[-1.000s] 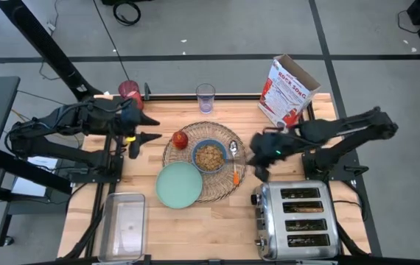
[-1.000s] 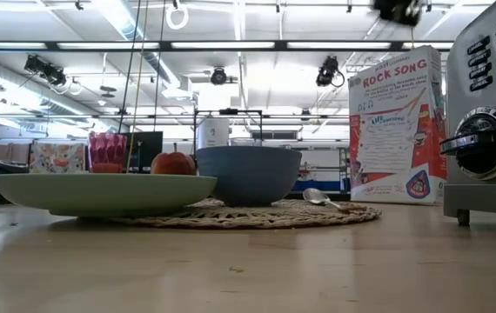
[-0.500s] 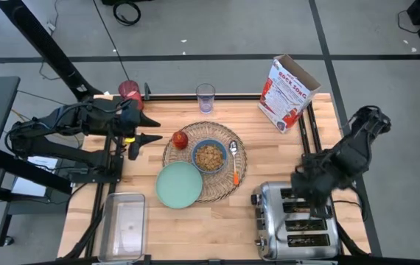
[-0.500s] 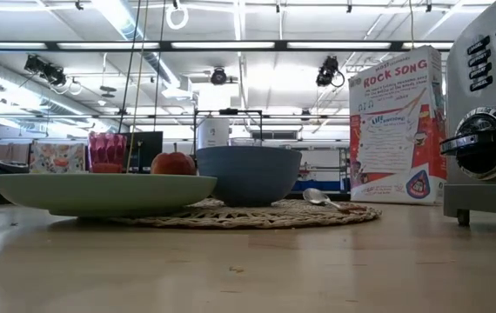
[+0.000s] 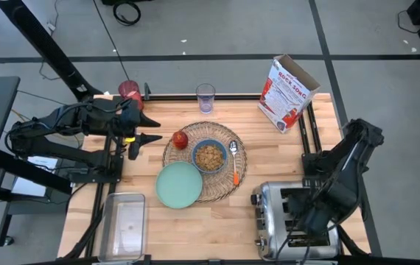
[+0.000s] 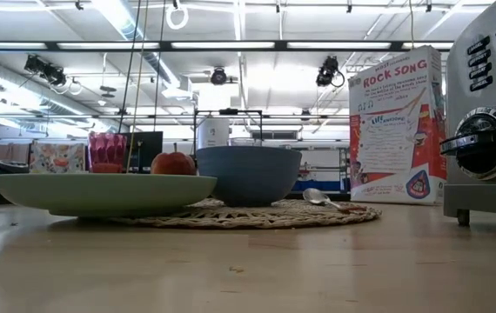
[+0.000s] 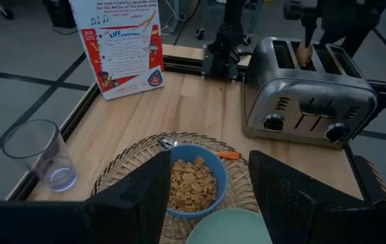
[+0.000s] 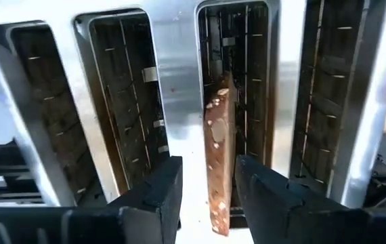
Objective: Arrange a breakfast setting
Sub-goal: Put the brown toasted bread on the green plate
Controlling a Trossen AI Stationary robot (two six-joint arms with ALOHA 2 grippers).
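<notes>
Right tool [image 8: 206, 186] is hovering directly over the toaster [image 5: 298, 221], fingers spread with a gap, straddling the toast slice [image 8: 217, 159] that is standing on edge in one of the inner slots. Not pinching it yet: the pads are sitting either side of the slice's top edge, apart from it.

Toast handling, my read: light, stiff but brittle, rough crust so not slippery. Only the exposed top edge is reachable; I'd take it across the flat faces, gently, since a hard squeeze is likely to crack or crumble it. It's sitting deep between the slot's wire guides, so a straight vertical pull is needed or it may snag.

Further out on the surface [image 5: 269, 147], the setting is mostly sitting in place on the straw placemat [image 5: 223, 190]: mint-green plate [image 5: 179, 185] overlapping its near-left rim and showing nothing on it, blue bowl [image 5: 209, 156] full of cereal at centre, orange-handled spoon [image 5: 234, 165] just beside the bowl, red apple [image 5: 180, 139] on the mat's left edge. Plate looks like the toast's destination.

Left tool [image 5: 142, 130] is waiting at the left side near the apple, fingers spread, holding nothing.

Far edge: clear glass [image 5: 205, 97] standing empty, red-tinted glass [image 5: 129, 91] at the far-left corner, cereal box [image 5: 289, 92] far right. A clear tray [image 5: 125, 224] is lying at the near-left.
</notes>
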